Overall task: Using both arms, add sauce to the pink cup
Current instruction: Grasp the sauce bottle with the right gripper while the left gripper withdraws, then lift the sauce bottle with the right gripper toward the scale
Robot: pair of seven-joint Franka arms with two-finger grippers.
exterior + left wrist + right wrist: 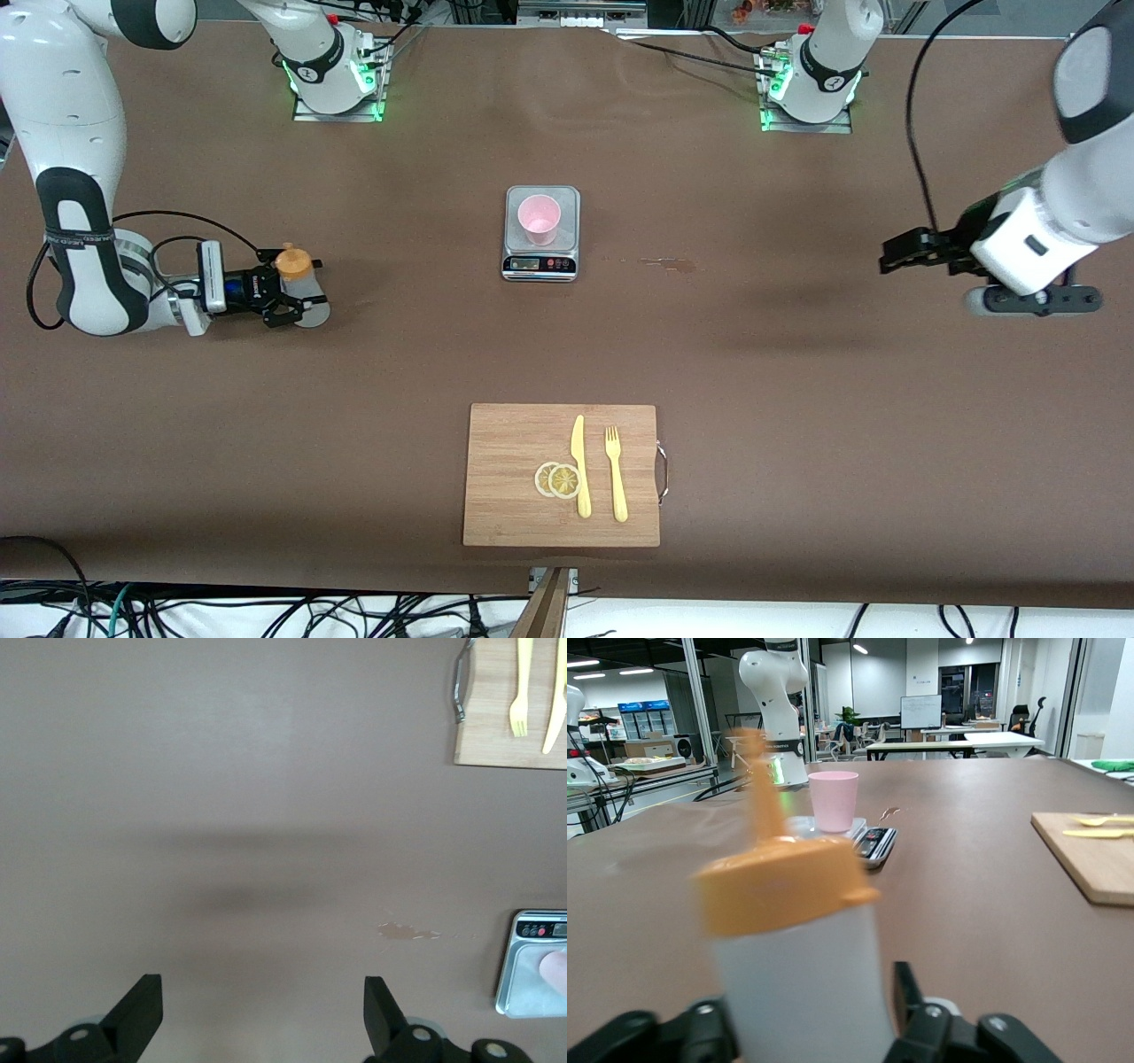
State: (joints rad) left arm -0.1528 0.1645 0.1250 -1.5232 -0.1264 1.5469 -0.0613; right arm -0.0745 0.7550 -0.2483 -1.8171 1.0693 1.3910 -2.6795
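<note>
Mid-left of the front frame, the right claw (297, 288) sits low at the tabletop (797, 372), reaching in sideways from the right arm's end. Its fingers are closing around the sauce (299, 276), w/ the bottle's orange cap up and its frosted body between the pads. Right wrist view shows the same: the sauce (793, 966) fills the lower centre of the frame, upright, black fingers (908, 997) closing in on either side of it, thin nozzle rising to upper left of centre.

At centre, slightly above mid-height of the front frame, the pink cup (539, 219) stands upright on a small silver scale (541, 262), whose display & buttons face the front camera. Cup and sauce are well apart. In the right wrist view the pink cup (833, 800) shows at upper centre on the scale (873, 843).

At mid-right of the front frame, the left claw (889, 257) hangs over bare tabletop, fingers spread apart, holding nothing; the left arm is moving. Left wrist view has both fingertips (142, 1005) at the bottom edge w/ a wide gap, the scale (528, 966) at lower right.

At lower centre of the front frame lies a wooden cutting board (514, 443), nearer the front camera than the scale. On it: two lemon slices (558, 479) overlapping, a yellow knife (580, 465) beside them, and a yellow fork (616, 474) beside the knife. A small pale stain (666, 263) marks the tabletop beside the scale, toward the left arm's end.
</note>
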